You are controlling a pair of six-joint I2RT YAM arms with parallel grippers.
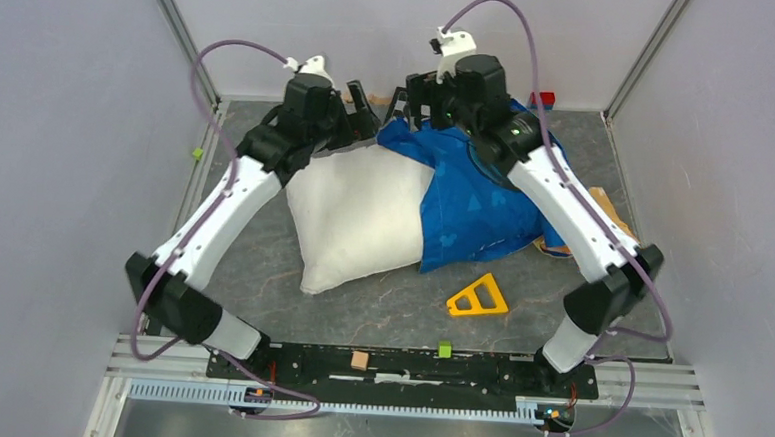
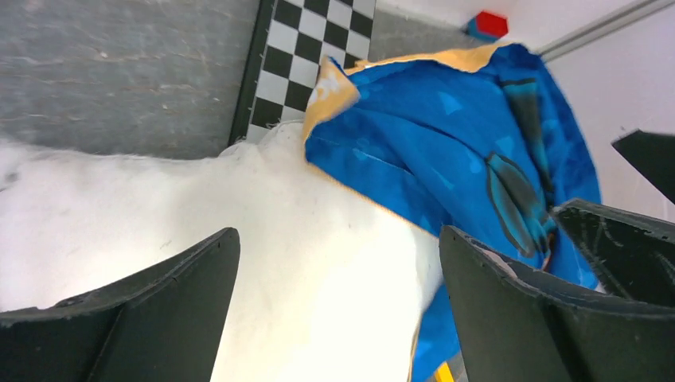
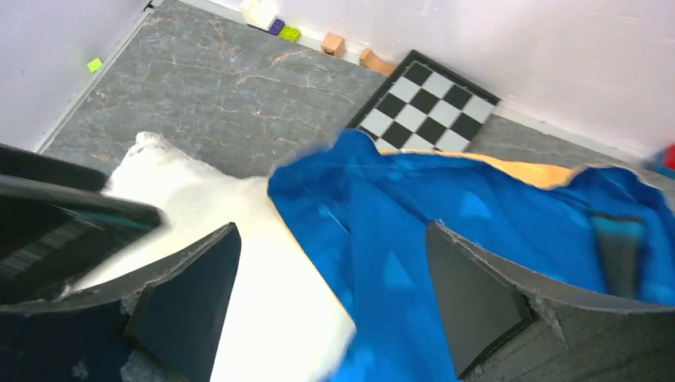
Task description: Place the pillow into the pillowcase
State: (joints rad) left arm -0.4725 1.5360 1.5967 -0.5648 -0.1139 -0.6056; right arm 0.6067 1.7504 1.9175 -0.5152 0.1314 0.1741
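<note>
The off-white pillow [image 1: 359, 217] lies in the middle of the table. Its right end is tucked into the pillowcase [image 1: 475, 198], which shows blue outside and orange-yellow along its rim [image 2: 334, 87]. Most of the pillow is still bare. My left gripper [image 1: 362, 102] hovers open over the pillow's far edge, and in the left wrist view the pillow [image 2: 302, 263] fills the gap between the fingers. My right gripper [image 1: 402, 101] is open just beside it over the case's mouth. Pillow [image 3: 199, 199] and blue fabric [image 3: 414, 199] lie below its spread fingers. Neither gripper holds anything.
A yellow triangular piece [image 1: 478, 297] lies in front of the pillowcase. A checkerboard [image 3: 430, 99] sits against the back wall with small blocks [image 3: 333, 44] beside it. A red block [image 1: 542, 99] is at the back right. Tan [image 1: 360, 359] and green [image 1: 445, 349] cubes rest near the arm bases.
</note>
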